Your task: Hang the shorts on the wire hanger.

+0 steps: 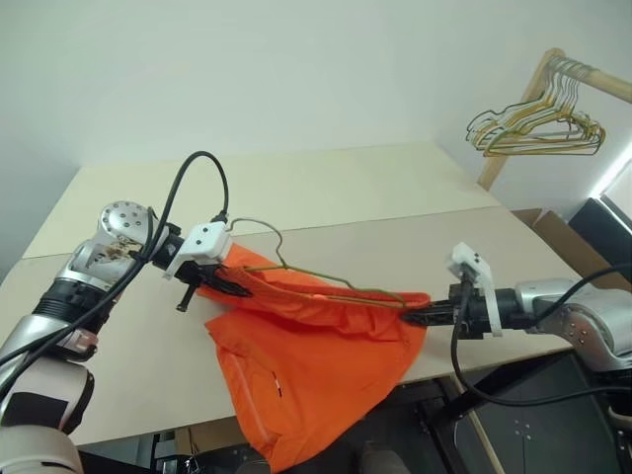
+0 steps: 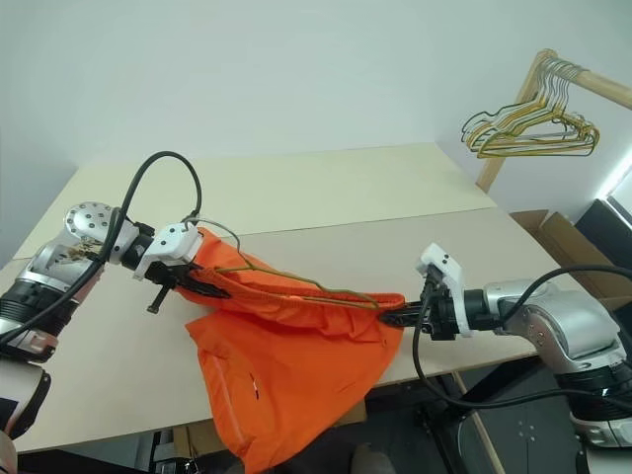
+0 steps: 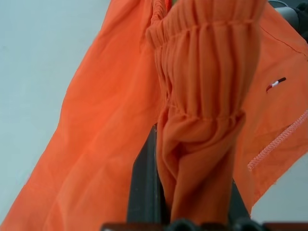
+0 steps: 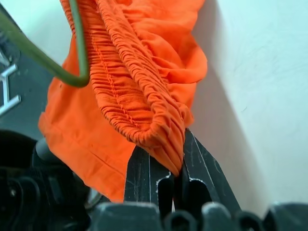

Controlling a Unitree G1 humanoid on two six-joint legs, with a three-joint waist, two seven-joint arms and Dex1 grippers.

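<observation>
1. My left gripper (image 1: 219, 280) is clenched on the left end of the orange shorts' (image 1: 316, 370) gathered waistband.
2. My right gripper (image 1: 423, 316) pinches the waistband's right end.
3. The shorts are stretched between my grippers above the middle of the table (image 1: 326, 193), their legs draping down over its near edge.
4. The wire hanger (image 1: 296, 269) lies along the waistband, its hook near my left gripper.

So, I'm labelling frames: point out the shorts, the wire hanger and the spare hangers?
shorts (image 1: 316, 360), left eye view, hanging fabric.
wire hanger (image 1: 279, 249), left eye view, bend below the hook.
spare hangers (image 2: 533, 133), right eye view, middle of the bunch.
</observation>
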